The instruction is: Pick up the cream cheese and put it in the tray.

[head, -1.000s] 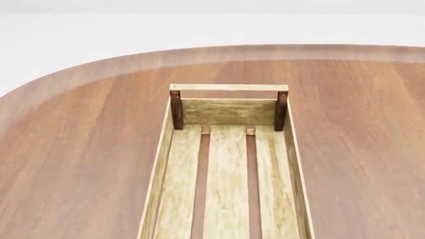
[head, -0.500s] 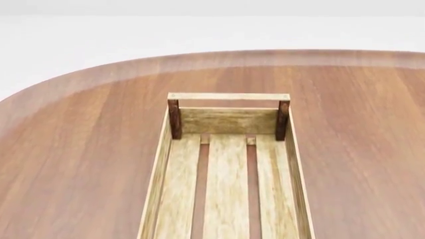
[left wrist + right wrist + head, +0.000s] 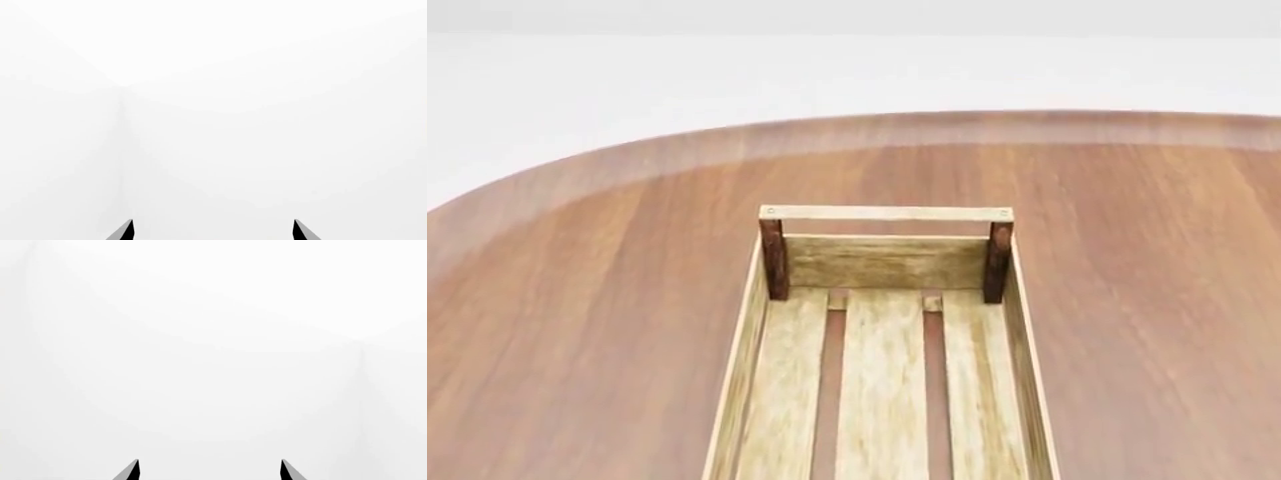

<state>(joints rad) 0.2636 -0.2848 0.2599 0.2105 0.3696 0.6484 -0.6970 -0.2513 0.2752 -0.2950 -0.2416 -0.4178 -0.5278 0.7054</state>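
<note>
Wood table [image 3: 587,330] fills most of the head view, reddish-brown, grain running away from the camera, far edge rounded with a paler band along the rim. Beyond it, plain white floor or wall, featureless. Tray [image 3: 747,360] sits in the middle of the table, long axis pointing away from the camera, near end cut off by the frame's lower edge. Light slatted floor: three wide boards with two dark gaps showing table through. Far end has two dark brown corner posts, a pale end board between them and a pale top rail across the posts. Long side walls thin, pale wood. Nothing lies in the visible part of the tray.

Cream cheese: not visible in any view, so its place cannot be told.

Arms: neither shows in the head view. Left wrist view faces blank white room, faint vertical corner seam only; left gripper [image 3: 213,231] shows just two dark pointed fingertips [image 3: 124,231] at the frame edge, set wide apart, nothing between them. Right wrist view is the same: white walls, faint seam at one side; right gripper [image 3: 209,471] shows two dark fingertips [image 3: 131,471] spread wide, empty. Both cameras see no table or tray, so both grippers point off into open room, away from the work surface. Arm height and joint pose cannot be told.
</note>
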